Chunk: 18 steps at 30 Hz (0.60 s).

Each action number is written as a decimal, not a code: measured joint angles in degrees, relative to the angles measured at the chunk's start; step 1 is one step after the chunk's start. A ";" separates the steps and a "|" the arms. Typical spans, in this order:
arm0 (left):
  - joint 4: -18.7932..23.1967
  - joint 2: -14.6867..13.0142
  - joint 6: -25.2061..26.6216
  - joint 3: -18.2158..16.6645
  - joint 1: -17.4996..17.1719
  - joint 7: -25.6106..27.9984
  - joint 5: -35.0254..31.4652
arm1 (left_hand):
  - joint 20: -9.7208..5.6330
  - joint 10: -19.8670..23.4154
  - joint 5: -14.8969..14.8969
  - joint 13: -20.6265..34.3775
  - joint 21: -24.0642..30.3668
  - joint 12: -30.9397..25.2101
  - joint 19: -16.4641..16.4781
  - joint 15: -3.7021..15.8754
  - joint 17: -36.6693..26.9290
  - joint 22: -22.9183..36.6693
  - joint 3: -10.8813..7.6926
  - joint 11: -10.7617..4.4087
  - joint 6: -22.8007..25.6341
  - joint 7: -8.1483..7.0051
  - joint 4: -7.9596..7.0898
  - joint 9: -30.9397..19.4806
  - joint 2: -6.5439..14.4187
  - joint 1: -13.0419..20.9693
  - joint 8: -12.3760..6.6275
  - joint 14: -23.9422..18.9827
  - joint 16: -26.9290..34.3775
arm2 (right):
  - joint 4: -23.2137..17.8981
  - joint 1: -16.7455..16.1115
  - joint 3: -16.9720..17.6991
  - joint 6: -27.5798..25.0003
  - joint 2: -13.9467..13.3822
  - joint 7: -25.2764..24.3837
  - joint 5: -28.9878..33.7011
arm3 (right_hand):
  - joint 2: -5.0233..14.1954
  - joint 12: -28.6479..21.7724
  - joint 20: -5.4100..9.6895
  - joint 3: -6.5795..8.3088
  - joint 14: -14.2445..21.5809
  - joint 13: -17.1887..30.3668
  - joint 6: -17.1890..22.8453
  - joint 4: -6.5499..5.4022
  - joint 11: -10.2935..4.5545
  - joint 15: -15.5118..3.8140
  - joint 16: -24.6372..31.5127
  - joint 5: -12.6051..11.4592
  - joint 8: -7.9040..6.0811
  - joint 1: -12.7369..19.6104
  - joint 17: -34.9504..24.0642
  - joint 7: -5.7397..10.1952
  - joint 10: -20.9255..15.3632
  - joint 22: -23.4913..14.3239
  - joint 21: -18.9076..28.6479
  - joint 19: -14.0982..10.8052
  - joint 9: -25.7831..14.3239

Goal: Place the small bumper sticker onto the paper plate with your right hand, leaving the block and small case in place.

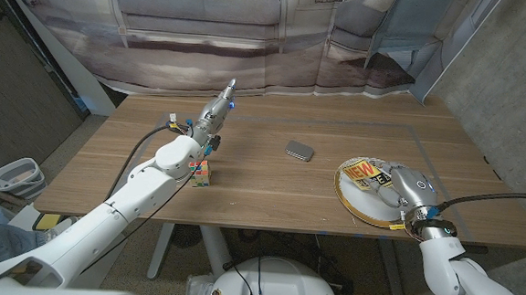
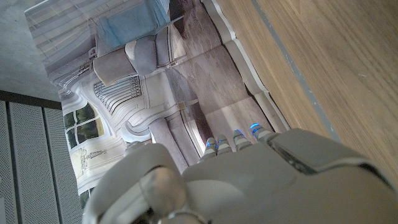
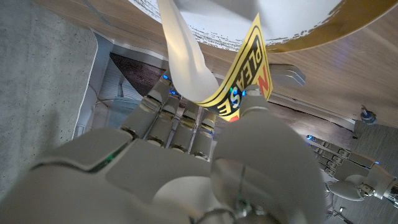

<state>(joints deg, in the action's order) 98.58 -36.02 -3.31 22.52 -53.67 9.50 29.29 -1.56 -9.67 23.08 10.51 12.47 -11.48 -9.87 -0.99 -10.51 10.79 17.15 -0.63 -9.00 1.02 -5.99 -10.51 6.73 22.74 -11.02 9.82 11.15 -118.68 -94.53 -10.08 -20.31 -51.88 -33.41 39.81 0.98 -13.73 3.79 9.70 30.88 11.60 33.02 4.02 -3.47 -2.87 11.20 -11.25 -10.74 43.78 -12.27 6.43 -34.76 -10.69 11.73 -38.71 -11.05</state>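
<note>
1. Now the bumper sticker (image 1: 366, 175) is seen over the paper plate (image 1: 350, 195), which sits near the table's (image 1: 270, 189) right front edge; the placing step is in hand.
2. The sticker is pinched by the right hand (image 1: 405, 195), thumb against fingers, and the right wrist view shows it curled with its white backing, not yet laid flat.
3. The left hand (image 1: 216, 108) is held raised above the table's left half, fingers pressed together and straight, with nothing in it.
4. The block (image 1: 204, 172) is left near the front edge under the left arm, and the small case (image 1: 299, 150) at mid-table, both well apart from the plate.
5. Next, a lowering onto the plate and a clean release are called for, it is judged; the curl could make the sticker cling.
</note>
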 measured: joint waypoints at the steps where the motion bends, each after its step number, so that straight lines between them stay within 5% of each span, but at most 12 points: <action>1: -0.09 0.02 0.00 0.01 0.03 0.00 0.00 | 0.00 0.00 0.00 0.00 0.00 0.00 0.00 0.00 0.00 0.00 0.00 0.00 0.00 0.00 0.00 0.00 0.00 0.00 0.00 0.00 0.00 | 0.00 0.00 0.00 -0.14 0.00 0.17 0.00 | 0.23 0.00 0.00 -0.08 0.00 0.00 -0.20 -0.08 0.09 0.00 0.00 0.00 0.00 -0.33 0.00 -0.20 0.10 0.00 -0.09 0.00 0.00; 18: -0.78 0.13 -0.44 -0.02 0.16 -0.30 0.19 | 0.00 0.00 0.00 0.00 0.00 0.00 0.00 0.00 0.00 0.00 0.00 0.00 0.00 0.00 0.00 0.00 0.00 0.00 -0.23 0.00 0.00 | -0.96 0.49 -0.14 -2.83 -0.45 2.44 -0.07 | -0.92 0.43 -1.44 -1.18 -2.17 0.03 -2.44 -0.73 0.71 0.12 -0.45 -0.67 0.00 -2.27 0.29 -0.79 1.97 -0.01 -0.53 1.84 0.00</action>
<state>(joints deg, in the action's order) 97.80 -35.89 -3.75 22.50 -53.51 9.21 29.48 -1.56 -9.67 23.08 10.51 12.47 -11.48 -9.87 -0.99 -10.51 10.79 17.15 -0.63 -9.00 1.02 -5.99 -10.51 6.73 22.74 -11.25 9.82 11.15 -119.65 -94.04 -10.22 -23.14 -52.33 -30.97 39.74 0.06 -13.30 2.35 8.52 28.71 11.63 30.58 3.29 -2.76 -2.75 10.76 -11.92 -10.74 41.51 -11.98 5.64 -32.79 -10.69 11.20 -36.87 -11.05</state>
